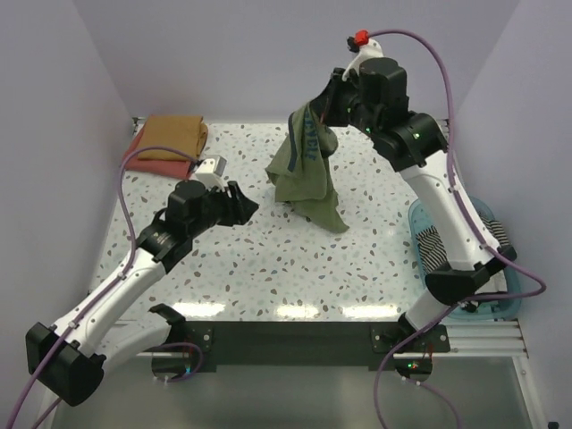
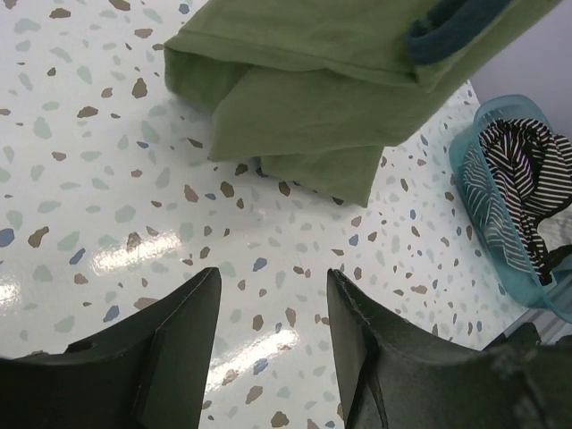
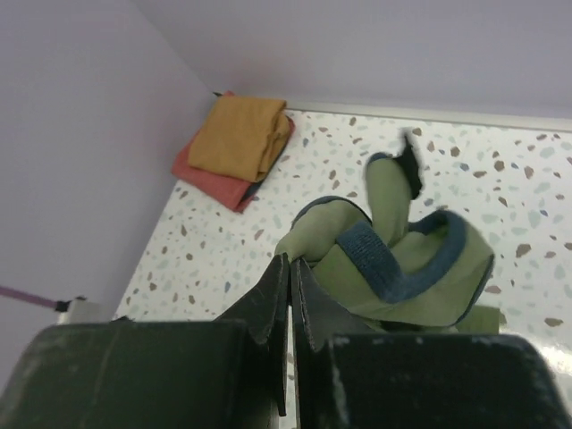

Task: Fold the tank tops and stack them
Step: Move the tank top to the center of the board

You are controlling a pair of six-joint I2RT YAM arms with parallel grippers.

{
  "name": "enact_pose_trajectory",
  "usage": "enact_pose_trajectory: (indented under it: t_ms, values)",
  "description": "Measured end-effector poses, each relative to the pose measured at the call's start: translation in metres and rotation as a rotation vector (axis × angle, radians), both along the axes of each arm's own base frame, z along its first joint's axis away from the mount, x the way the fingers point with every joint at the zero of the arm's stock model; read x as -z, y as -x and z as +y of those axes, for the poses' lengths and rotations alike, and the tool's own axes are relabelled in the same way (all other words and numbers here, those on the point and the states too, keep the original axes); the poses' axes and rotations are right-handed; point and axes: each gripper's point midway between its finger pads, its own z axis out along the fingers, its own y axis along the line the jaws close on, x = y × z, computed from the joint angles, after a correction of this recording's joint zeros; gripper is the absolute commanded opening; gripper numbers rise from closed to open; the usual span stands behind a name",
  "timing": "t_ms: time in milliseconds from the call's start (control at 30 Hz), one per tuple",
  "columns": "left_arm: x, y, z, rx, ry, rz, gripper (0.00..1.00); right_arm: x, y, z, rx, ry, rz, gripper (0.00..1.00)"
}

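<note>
Right gripper (image 1: pixel 320 105): its jaws are pressing together, pinching the navy-trimmed edge of the olive tank top (image 1: pixel 304 174) and holding it up in the upper centre of the overhead view.
Olive tank top: it is hanging bunched from that gripper, its lower folds appearing to be touching the tabletop (image 1: pixel 268 259).
Left gripper (image 1: pixel 246 204): its jaws are standing spread and holding nothing, hovering left of centre and pointing toward the olive cloth.
Mustard top (image 1: pixel 172 134): it is lying folded on the red top (image 1: pixel 136 148) in the upper left corner.
Striped top (image 1: pixel 435 246): it is sitting crumpled inside the blue basket (image 1: pixel 418 222) at the right edge.
</note>
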Motion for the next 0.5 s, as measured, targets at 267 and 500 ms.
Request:
enact_pose_trajectory:
  t_ms: [267, 500]
  values:
    - [-0.009, 0.005, 0.003, 0.001, 0.016, -0.029, 0.56, -0.125, 0.087, -0.020, -0.163, -0.191, -0.256, 0.00]
    - [-0.015, 0.006, 0.005, -0.004, 0.024, -0.047, 0.56, -0.216, 0.170, -0.064, -0.218, -0.348, -0.506, 0.00]
